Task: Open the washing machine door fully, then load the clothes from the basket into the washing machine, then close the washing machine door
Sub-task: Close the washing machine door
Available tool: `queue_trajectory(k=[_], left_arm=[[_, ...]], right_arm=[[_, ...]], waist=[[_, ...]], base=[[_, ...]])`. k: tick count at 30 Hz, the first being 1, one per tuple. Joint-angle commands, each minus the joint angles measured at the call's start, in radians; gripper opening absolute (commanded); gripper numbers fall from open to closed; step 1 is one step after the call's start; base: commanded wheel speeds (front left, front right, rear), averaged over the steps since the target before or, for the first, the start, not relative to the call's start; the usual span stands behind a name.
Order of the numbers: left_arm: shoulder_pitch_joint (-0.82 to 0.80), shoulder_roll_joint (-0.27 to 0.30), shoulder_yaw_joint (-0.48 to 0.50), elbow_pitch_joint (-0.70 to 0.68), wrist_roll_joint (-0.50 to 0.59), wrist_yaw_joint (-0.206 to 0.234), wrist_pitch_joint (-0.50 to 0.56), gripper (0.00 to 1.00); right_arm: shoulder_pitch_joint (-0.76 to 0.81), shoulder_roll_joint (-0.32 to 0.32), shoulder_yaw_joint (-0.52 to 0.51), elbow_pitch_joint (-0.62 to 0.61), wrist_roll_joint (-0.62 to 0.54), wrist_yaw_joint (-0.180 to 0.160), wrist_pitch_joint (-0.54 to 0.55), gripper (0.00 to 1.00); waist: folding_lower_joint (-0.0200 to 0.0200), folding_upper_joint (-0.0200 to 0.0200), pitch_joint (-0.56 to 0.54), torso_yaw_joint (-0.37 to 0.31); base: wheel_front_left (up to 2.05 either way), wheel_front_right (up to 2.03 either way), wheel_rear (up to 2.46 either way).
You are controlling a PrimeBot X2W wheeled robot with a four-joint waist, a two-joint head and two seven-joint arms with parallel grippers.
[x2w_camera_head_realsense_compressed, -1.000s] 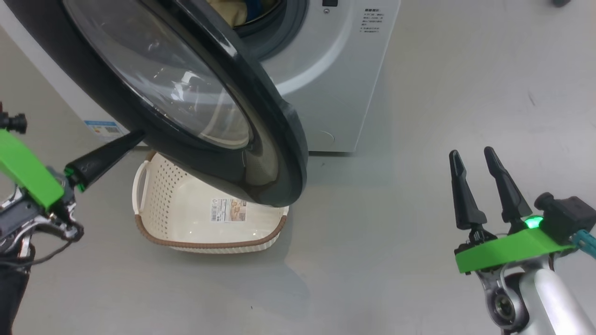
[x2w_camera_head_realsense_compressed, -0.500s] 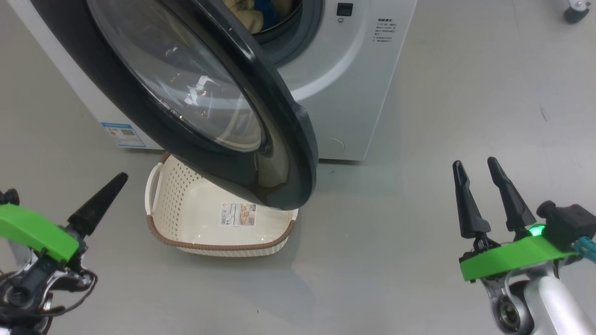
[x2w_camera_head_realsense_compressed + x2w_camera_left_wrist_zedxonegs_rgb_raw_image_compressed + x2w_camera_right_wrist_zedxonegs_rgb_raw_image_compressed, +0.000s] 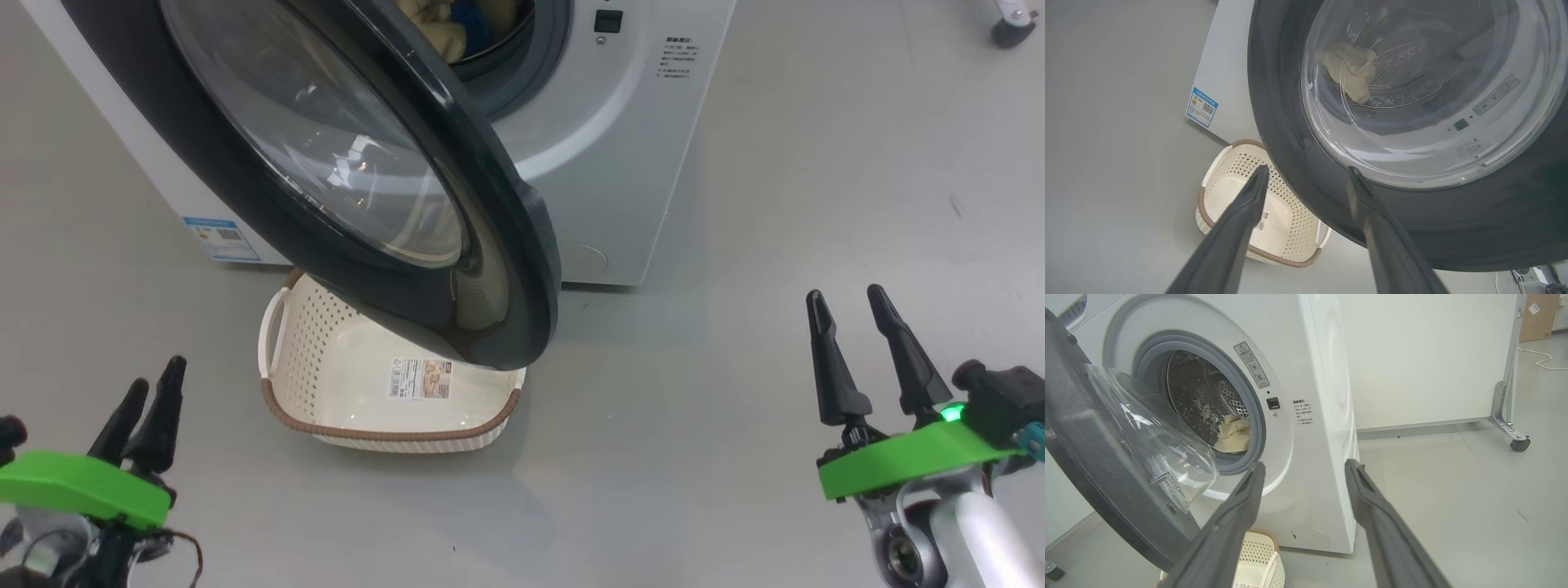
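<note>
Pulling back, the left gripper (image 3: pixel 157 371) has spread its fingers and holds nothing. Just ahead to its right sits the basket (image 3: pixel 384 430), bare. Above that the door (image 3: pixel 326 163), whose lower rim it was reaching under, stands unlatched. The clothes (image 3: pixel 433 24) lie in the washer (image 3: pixel 620 163) beyond. The right gripper (image 3: pixel 843 294), also spread and empty, waits far right. Closing likely remains.
</note>
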Motion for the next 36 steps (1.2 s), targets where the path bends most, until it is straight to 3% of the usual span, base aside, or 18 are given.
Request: queue_trajectory(k=[1,4,8,16,22,28,36], left_arm=[[-0.029,0.052,0.013,-0.011,0.019,-0.004,-0.049,1.00],[-0.043,0.075,-0.072,0.036,0.100,-0.004,-0.138,1.00],[-0.066,0.066,-0.103,0.077,0.154,-0.004,-0.162,1.00],[-0.054,-0.014,0.052,0.028,0.463,-0.004,-0.165,1.00],[-0.008,-0.073,0.131,-0.043,0.619,-0.004,-0.165,1.00],[0.038,-0.124,0.190,-0.086,0.701,-0.004,-0.165,1.00],[0.073,-0.161,0.209,-0.060,0.719,-0.004,-0.165,1.00]], right_arm=[[-0.012,-0.020,0.008,-0.028,0.005,0.002,-0.007,1.00],[-0.009,-0.021,0.003,-0.027,0.007,0.002,-0.007,1.00],[-0.007,-0.024,0.000,-0.025,0.008,0.002,-0.007,1.00],[0.006,-0.025,-0.020,-0.023,0.008,0.002,-0.007,1.00],[0.016,-0.024,-0.029,-0.019,0.008,0.002,-0.007,1.00],[0.021,-0.022,-0.035,-0.014,0.008,0.002,-0.007,1.00],[0.027,-0.019,-0.039,-0.003,0.008,0.002,-0.007,1.00]], waist=[[0.0000,0.0000,-0.001,0.002],[0.0000,0.0000,-0.004,0.005],[0.0000,0.0000,-0.007,0.006],[0.0000,0.0000,-0.013,0.005],[0.0000,0.0000,-0.017,-0.001],[0.0000,0.0000,-0.021,-0.005],[0.0000,0.0000,-0.020,-0.005]], base=[[0.00,0.00,0.00],[0.00,0.00,0.00],[0.00,0.00,0.00],[0.00,0.00,0.00],[0.00,0.00,0.00],[0.00,0.00,0.00],[0.00,0.00,0.00]])
